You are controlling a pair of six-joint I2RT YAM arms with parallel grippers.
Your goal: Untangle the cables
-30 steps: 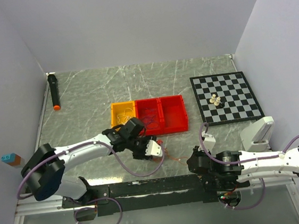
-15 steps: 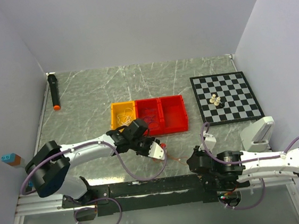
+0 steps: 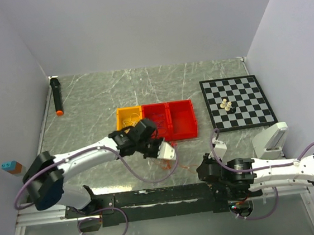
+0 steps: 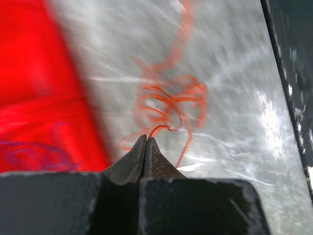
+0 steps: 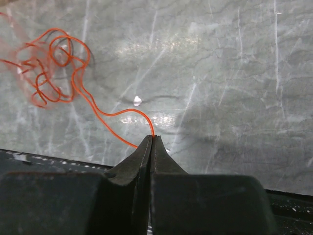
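An orange-red cable (image 4: 168, 98) lies as a loose tangle on the marble table, between the two grippers. My left gripper (image 4: 146, 137) is shut on one strand of it, just in front of the red bins (image 4: 39, 73). My right gripper (image 5: 152, 138) is shut on another strand, which runs up and left to the orange tangle (image 5: 54, 68). In the top view the left gripper (image 3: 169, 152) hovers over the orange cable (image 3: 166, 163), in front of the bins. A purple-blue cable (image 4: 34, 152) lies in the red bin. A white cable (image 3: 128, 119) sits in the yellow bin.
Behind the left gripper stands a row of a yellow bin (image 3: 120, 117) and two red bins (image 3: 182, 130). A chessboard (image 3: 244, 94) with chess pieces (image 3: 227, 106) lies at the right. A black marker (image 3: 57, 96) lies far left. The black base rail (image 3: 154, 196) runs along the near edge.
The left gripper has gone from open to shut, pinching an orange strand, and has shifted slightly right and away. The right arm has stayed put, still shut on its strand.
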